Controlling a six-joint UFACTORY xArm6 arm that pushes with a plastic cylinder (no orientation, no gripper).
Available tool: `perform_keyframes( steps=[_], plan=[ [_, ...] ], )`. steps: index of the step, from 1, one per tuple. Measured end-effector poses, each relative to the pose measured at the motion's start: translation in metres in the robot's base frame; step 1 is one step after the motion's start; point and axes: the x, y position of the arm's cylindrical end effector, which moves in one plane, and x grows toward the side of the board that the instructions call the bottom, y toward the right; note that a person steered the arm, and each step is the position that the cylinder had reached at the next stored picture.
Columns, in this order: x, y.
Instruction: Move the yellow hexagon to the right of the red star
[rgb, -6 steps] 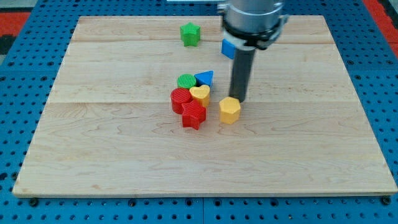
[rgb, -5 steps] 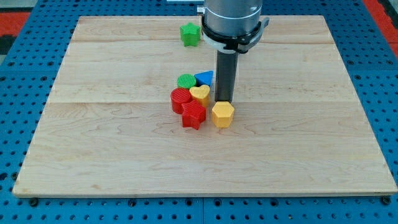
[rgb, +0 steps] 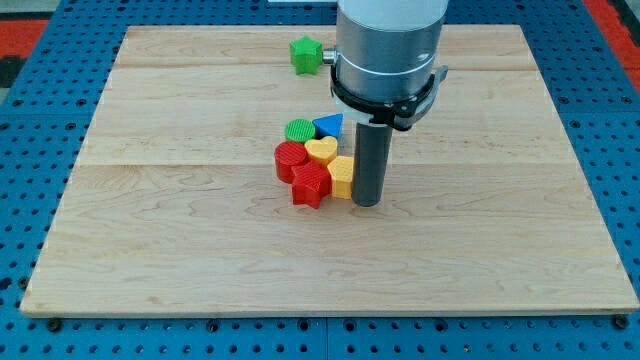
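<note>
The yellow hexagon sits near the board's middle, touching the right side of the red star. My tip is on the board right against the hexagon's right side, and the rod hides the hexagon's right edge. The arm's grey body fills the view's top centre.
A red cylinder, a yellow heart, a green cylinder and a blue triangle are clustered just above the star. A green star lies near the top edge. The wooden board sits on a blue pegboard.
The yellow hexagon has slid left until it touches the red star. My tip has moved from just behind the hexagon round to its right side.
</note>
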Motion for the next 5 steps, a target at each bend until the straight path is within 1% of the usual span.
perform_keyframes(
  steps=[1,2,3,5],
  plan=[
    [0.006,0.027],
    [-0.008,0.082],
    [-0.067,0.094],
    [-0.187,0.094]
  ],
)
